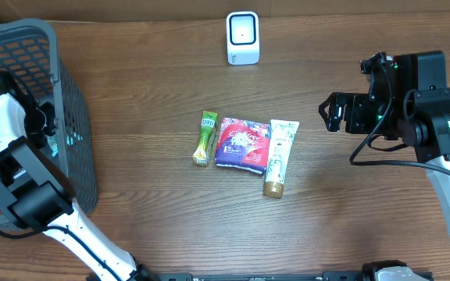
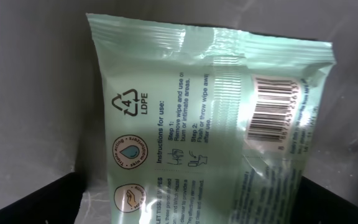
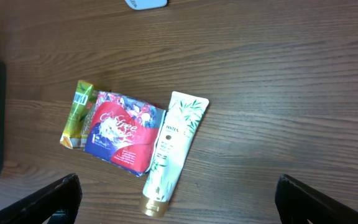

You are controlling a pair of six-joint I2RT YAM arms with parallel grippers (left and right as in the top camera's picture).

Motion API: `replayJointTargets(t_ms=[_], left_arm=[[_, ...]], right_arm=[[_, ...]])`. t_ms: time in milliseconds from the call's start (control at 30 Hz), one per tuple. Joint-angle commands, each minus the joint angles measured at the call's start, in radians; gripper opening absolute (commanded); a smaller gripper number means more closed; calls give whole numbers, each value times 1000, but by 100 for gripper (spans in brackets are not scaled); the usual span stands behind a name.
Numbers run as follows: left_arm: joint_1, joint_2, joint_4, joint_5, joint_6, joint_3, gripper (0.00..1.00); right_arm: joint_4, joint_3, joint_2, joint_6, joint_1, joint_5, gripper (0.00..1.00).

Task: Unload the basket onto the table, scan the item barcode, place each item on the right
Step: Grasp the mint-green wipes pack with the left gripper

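In the left wrist view a pale green pack of wipes [image 2: 185, 118] fills the frame, its barcode [image 2: 275, 109] facing the camera at the upper right. My left gripper [image 2: 191, 199] is open, its dark fingers [image 2: 30, 199] standing wide at either side of the pack's near end. Overhead, that gripper [image 1: 49, 131] is down inside the grey basket [image 1: 22, 39] at the left. The white scanner [image 1: 243, 37] stands at the back middle. My right gripper [image 1: 333, 112] hovers open at the right, holding nothing.
Mid-table lie a green stick pack [image 1: 205, 138], a blue and red pouch [image 1: 242, 144] and a white tube [image 1: 278, 156] side by side. The right wrist view shows the same pouch [image 3: 124, 132] and tube [image 3: 173, 149] below its spread fingers [image 3: 61, 199].
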Motion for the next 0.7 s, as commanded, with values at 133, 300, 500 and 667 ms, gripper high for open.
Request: replayJointTargets(t_ms=[133, 300, 500, 667], left_arm=[[-3, 45, -10, 24, 4, 6, 83], [-3, 43, -24, 46, 4, 8, 54], [0, 43, -76, 45, 5, 64, 27], [-1, 42, -196, 45, 5, 214, 25]], right_arm=[[5, 27, -1, 0, 5, -5, 100], [5, 27, -1, 0, 5, -5, 100], [5, 27, -1, 0, 5, -5, 100], [5, 27, -1, 0, 5, -5, 100]])
